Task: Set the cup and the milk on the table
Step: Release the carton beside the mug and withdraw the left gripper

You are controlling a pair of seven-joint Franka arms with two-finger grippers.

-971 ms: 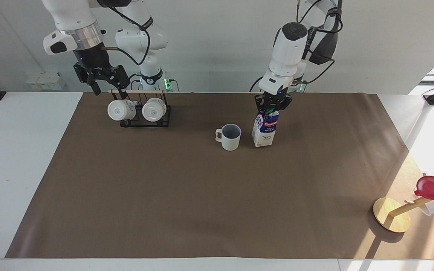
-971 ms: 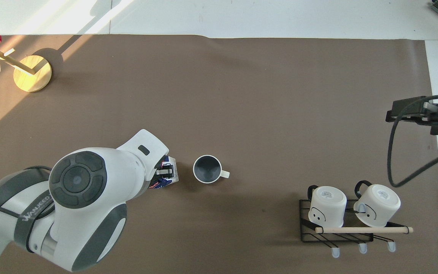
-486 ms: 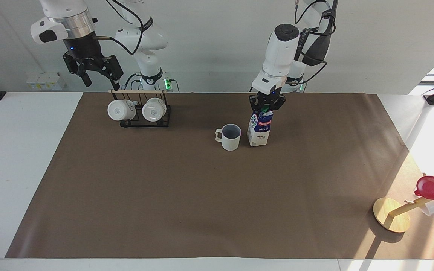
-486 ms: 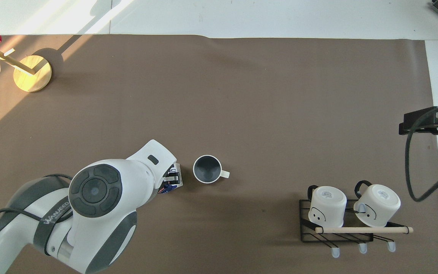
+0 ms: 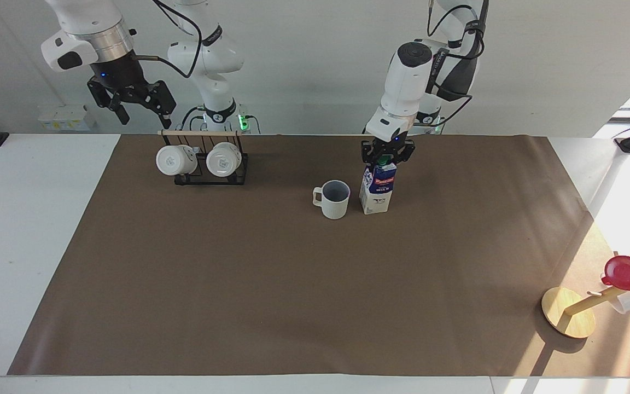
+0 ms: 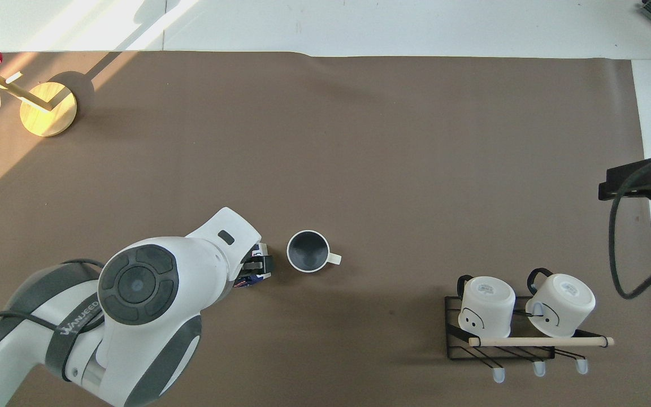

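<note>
Left pincer (image 5: 385,159) atop milk (image 5: 377,190), label unreadable

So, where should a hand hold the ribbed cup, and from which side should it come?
Probably the rim, from above: the cup stands upright, mouth open, so one finger fits inside. Pinch the wall near the small handle, toward the right arm's end; the milk stands close beside it toward the left arm's end.
</note>
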